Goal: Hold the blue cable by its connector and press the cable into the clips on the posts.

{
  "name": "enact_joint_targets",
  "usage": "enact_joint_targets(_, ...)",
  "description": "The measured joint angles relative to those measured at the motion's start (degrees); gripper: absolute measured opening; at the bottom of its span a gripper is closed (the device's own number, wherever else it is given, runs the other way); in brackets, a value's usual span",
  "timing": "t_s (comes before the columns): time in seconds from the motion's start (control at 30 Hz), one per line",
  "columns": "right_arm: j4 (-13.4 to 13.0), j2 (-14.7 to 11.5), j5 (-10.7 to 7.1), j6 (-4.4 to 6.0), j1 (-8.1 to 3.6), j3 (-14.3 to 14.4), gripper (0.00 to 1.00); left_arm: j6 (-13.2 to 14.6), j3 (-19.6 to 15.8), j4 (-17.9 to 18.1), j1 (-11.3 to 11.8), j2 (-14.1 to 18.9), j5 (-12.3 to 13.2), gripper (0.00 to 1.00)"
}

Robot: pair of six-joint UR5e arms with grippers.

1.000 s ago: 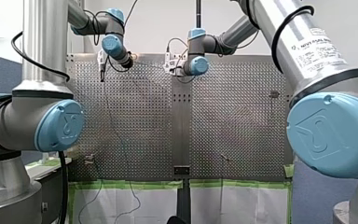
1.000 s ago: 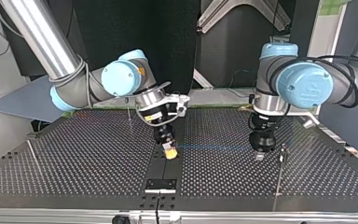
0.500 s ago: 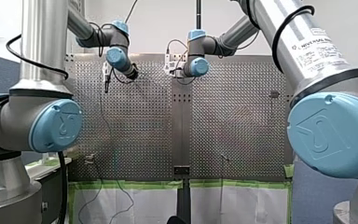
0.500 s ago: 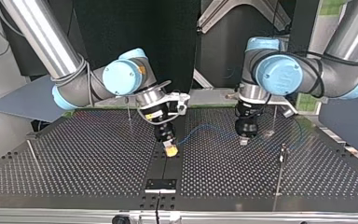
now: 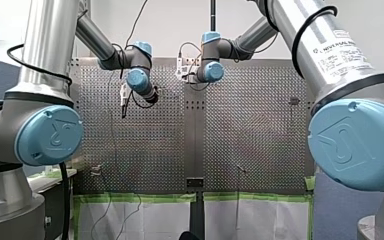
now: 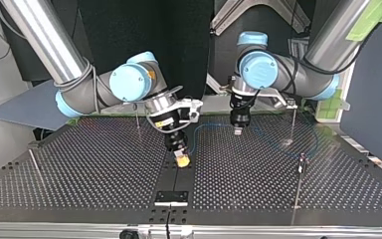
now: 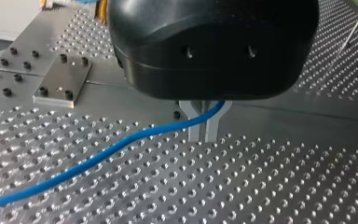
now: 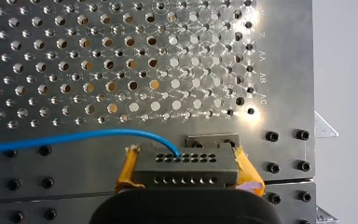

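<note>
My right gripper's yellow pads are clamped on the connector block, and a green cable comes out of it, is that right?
Not quite: the cable is blue, not green, as the right wrist view shows. The yellow pads of my right gripper are indeed clamped on the connector block.

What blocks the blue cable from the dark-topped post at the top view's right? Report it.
Nothing visible. Only bare perforated table lies between my left gripper, shut on the blue cable, and that post.
</note>
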Motion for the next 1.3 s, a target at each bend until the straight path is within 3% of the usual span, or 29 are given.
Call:
enact_joint_targets(0.4,0.00,0.00,0.00,0.00,0.00,-0.01,0.00,-1.67,-3.18,3.75,-0.40,-0.06,-0.76,0.00)
enact_joint_targets(1.0,0.00,0.00,0.00,0.00,0.00,-0.01,0.00,-2.43,-3.39,4.11,0.12,-0.07,-0.80,0.00)
enact_joint_targets(1.07,0.00,0.00,0.00,0.00,0.00,0.00,0.17,-2.56,-3.39,4.11,0.13,-0.07,-0.80,0.00)
enact_joint_targets(1.1,0.00,0.00,0.00,0.00,0.00,-0.01,0.17,-2.59,-3.39,4.11,0.13,-0.06,-0.81,0.00)
enact_joint_targets(1.17,0.00,0.00,0.00,0.00,0.00,0.00,0.37,-2.65,-3.39,4.11,0.15,-0.07,-0.81,0.00)
enact_joint_targets(1.2,0.00,0.00,0.00,0.00,0.00,-0.01,0.37,-2.68,-3.39,4.11,0.18,-0.07,-0.81,0.00)
enact_joint_targets(1.27,0.00,0.00,0.00,0.00,0.00,-0.01,0.56,-2.80,-3.39,4.11,0.21,-0.08,-0.81,0.00)
enact_joint_targets(1.3,0.00,0.00,0.00,0.00,0.00,0.00,0.56,-2.84,-3.39,4.11,0.22,-0.08,-0.81,0.00)
